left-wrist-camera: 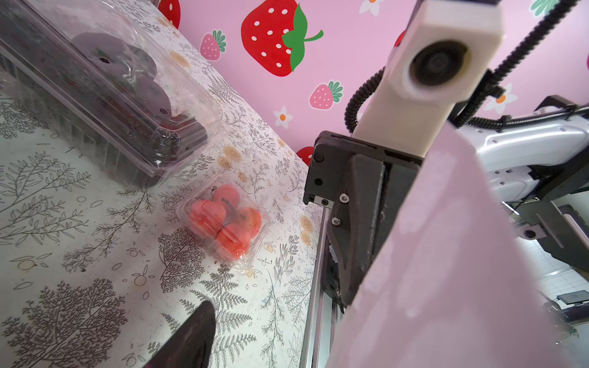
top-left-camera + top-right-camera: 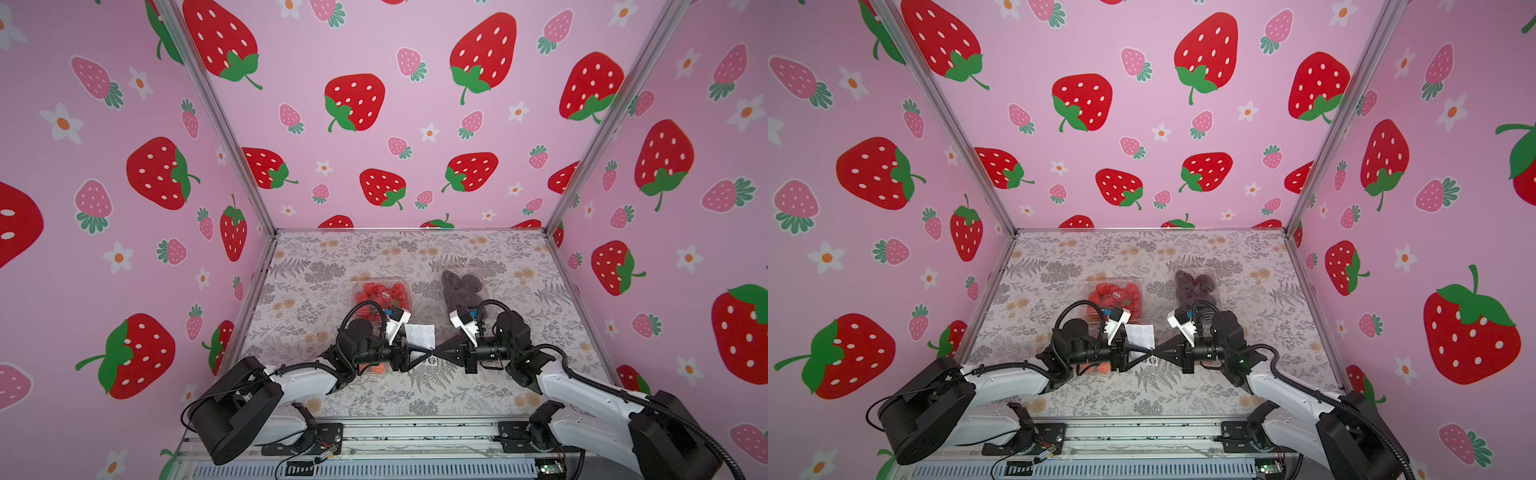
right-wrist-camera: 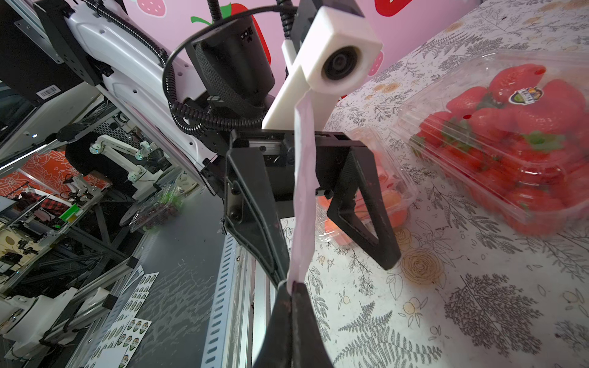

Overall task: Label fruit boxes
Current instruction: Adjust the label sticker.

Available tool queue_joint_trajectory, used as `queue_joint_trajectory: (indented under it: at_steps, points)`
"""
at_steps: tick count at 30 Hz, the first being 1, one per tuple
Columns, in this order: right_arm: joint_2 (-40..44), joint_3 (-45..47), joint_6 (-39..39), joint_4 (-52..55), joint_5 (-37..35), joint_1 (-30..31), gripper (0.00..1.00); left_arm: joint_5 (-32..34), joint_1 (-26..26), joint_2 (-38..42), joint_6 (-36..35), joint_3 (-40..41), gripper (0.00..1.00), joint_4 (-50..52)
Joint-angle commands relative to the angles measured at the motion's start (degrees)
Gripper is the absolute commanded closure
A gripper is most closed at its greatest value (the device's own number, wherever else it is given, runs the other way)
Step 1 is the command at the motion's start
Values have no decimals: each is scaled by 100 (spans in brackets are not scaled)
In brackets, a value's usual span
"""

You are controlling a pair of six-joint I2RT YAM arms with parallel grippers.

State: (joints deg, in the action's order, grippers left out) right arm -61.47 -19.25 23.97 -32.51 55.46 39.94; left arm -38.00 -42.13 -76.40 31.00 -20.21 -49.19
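1. L gripper (image 2: 427,354) & R gripper (image 3: 291,296) meet tip to tip over the front-middle of the grey floral-print tabletop (image 2: 415,395), arms coming in from opp. sides.
2. R gripper: jaws pressed together, clamped on one corner of the sticker sheet (image 3: 304,178), a flat white paper sheet that rises from the pinch, seen edge-on in the right wrist view.
3. L gripper: jaws apart. Its black triangular fingers (image 3: 389,255) spread either side of the sheet, gripping nothing. One fingertip sits right by the pinch; touching or not, we can't tell.
4. In both top views the sheet shows as an upright white rectangle w/ faint round marks, lowest corner at the gripper tips.
5. Strawberry box (image 2: 381,293): clear plastic clamshell of red strawberries, flat on the table beyond the L wrist. Long axis runs left-right across the table; lid up, small round label on top.
6. Dark-fruit box (image 2: 463,291): clear plastic clamshell of purple-black round fruits, beyond the R wrist, apart from the strawberry box. Long axis runs roughly near-to-far.
7. Small box (image 1: 224,220): small clear clamshell w/ a few orange-red round fruits, near the dark-fruit box's end & the railed table edge. Too near square for us to call an axis.
8. Orange-pink box (image 3: 382,178): clear clamshell of orange-pink round fruits, mostly hidden behind the L gripper, near the strawberry box. Axis: can't tell.
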Motion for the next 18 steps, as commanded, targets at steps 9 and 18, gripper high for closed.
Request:
queue_joint_trajectory:
  at_steps: [9, 18]
  points:
    - [311, -35, -70, -11, -38, -37, 100, 43, 51, 376, -63, 65, 43, -213]
    - [162, -123, -32, -29, 22, -39, 100, -120, 51, 565, -111, 165, 78, -258]
